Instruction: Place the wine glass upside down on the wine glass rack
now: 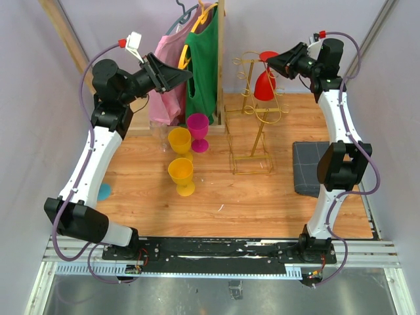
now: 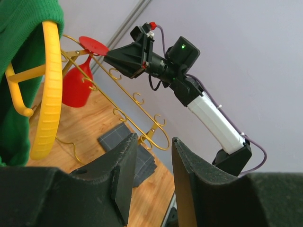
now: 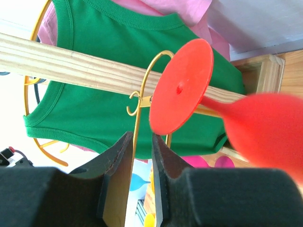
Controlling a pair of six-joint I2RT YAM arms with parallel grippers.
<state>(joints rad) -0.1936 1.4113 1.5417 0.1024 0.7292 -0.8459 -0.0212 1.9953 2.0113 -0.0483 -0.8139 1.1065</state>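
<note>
A red plastic wine glass hangs upside down, flat round foot uppermost and bowl mouth down, from a curled upper hook arm of the tall gold wire rack, which stands upright on its rectangular base

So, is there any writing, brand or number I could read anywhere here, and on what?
No text can be read anywhere. The red wine glass, the gold wine glass rack, the green shirt and the yellow cups are plain. A green light on the right arm carries no lettering.
</note>
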